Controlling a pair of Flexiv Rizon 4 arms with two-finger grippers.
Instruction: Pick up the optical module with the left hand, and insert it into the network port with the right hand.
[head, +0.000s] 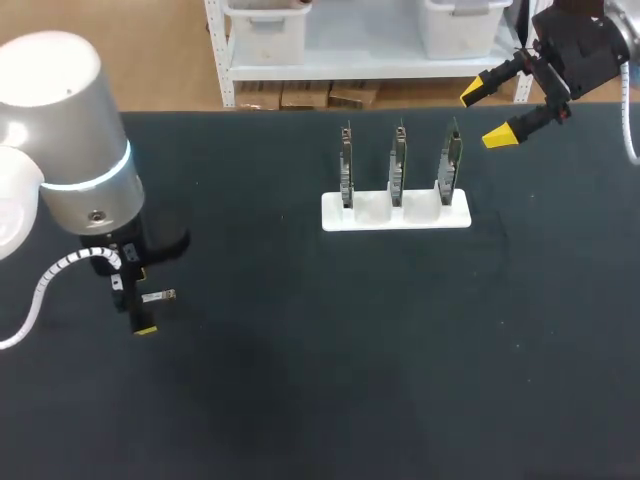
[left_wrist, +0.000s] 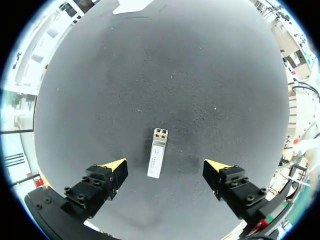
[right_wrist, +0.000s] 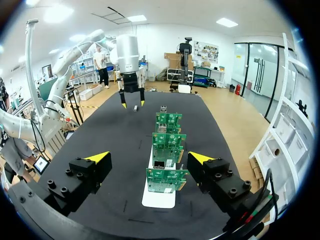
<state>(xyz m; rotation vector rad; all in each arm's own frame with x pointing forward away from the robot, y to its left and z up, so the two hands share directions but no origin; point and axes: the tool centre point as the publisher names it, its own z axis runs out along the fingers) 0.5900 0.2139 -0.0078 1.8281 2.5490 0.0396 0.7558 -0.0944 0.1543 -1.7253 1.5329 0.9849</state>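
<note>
The optical module (left_wrist: 157, 159), a small silver bar, lies flat on the dark table between the spread fingers of my left gripper (left_wrist: 165, 170), untouched by either tip. From above, the module (head: 158, 296) shows beside the left gripper (head: 140, 300) at the table's left. Three green circuit boards (head: 398, 165) with network ports stand upright in a white holder (head: 395, 212) at the back middle. My right gripper (head: 492, 112) hangs open above the table's far right, behind the holder. Ahead of the right gripper (right_wrist: 149, 162) are the boards (right_wrist: 167, 142), with the left arm (right_wrist: 129, 60) beyond.
The dark table top (head: 380, 350) stretches wide in front of the holder. A white coiled cable (head: 50, 280) hangs by the left arm.
</note>
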